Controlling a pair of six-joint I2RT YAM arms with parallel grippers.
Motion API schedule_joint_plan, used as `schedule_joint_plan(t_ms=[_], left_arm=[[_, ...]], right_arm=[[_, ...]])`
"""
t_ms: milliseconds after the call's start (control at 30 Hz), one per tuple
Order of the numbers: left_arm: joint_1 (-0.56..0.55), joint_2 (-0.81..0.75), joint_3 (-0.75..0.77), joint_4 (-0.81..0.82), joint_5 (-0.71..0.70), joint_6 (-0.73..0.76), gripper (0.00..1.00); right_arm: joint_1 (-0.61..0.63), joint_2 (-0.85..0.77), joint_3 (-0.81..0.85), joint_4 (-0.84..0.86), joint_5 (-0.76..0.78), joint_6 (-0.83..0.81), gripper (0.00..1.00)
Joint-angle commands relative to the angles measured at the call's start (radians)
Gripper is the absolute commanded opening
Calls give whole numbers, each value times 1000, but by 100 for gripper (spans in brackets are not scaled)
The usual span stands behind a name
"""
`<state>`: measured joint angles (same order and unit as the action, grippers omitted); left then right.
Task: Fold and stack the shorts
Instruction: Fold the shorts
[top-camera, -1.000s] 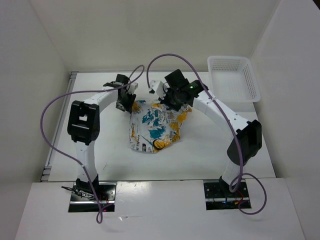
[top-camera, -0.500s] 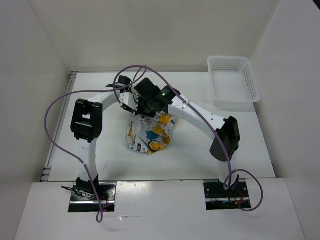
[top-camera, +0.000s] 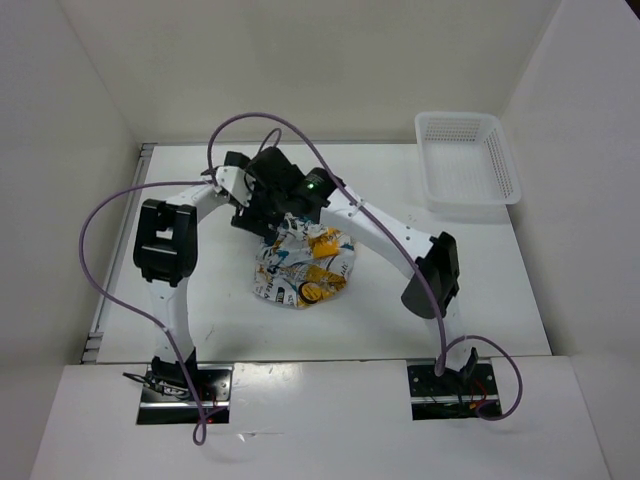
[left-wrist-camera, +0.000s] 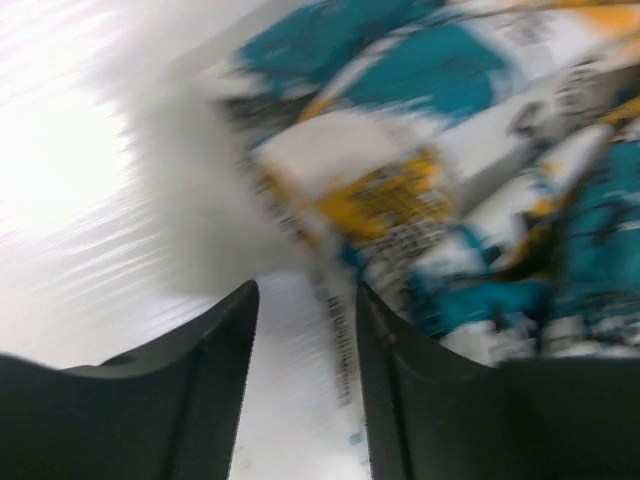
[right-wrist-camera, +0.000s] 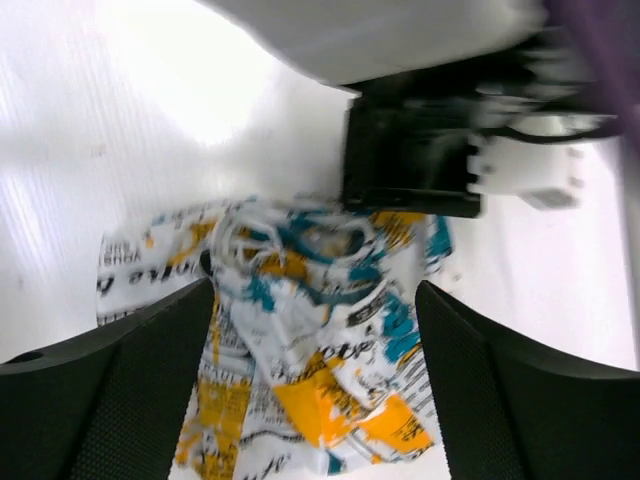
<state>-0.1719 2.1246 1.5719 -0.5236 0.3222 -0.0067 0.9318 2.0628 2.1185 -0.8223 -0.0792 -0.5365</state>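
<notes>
One pair of shorts (top-camera: 300, 268) is all that shows, and it lies on the table (top-camera: 450, 290) near the middle, just in front of where the two arms meet. It is a broad, rumpled piece rather than a flat rectangle. Its printed panels overlap and its near end is rounded and bunched, so the fold looks to be in progress, not finished.

Both grippers work at the far end of the cloth, close beside each other. The right gripper (right-wrist-camera: 312, 290) hangs over that end with its fingers spread wide. Wrinkled fabric lies below and between them but is not clamped, and the dark body of the left wrist sits just beyond. The left gripper (left-wrist-camera: 305, 295) has its fingers a narrow gap apart at the edge of the shorts. The view is blurred, and I cannot tell whether a hem is pinched there or the gap merely frames the table.

By my reading, a first lengthwise fold is roughly laid over. What remains is smoothing the wrinkles, squaring the edges, a further fold across, and then placing the result on a stack. No pile of folded shorts is visible. The white mesh basket (top-camera: 455, 117) stands at the far right, well apart from the shorts.
</notes>
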Motion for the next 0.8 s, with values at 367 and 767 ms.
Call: schedule_joint_plan(t_ms=[367,767], left_arm=[[8,-296,62,-78,-19,7,79],[-139,-154,16,-82,52,7,86]], right_arm=[[7,-444,-688,198,162,127,62],[-2,-498,-995,371,173,159,62]])
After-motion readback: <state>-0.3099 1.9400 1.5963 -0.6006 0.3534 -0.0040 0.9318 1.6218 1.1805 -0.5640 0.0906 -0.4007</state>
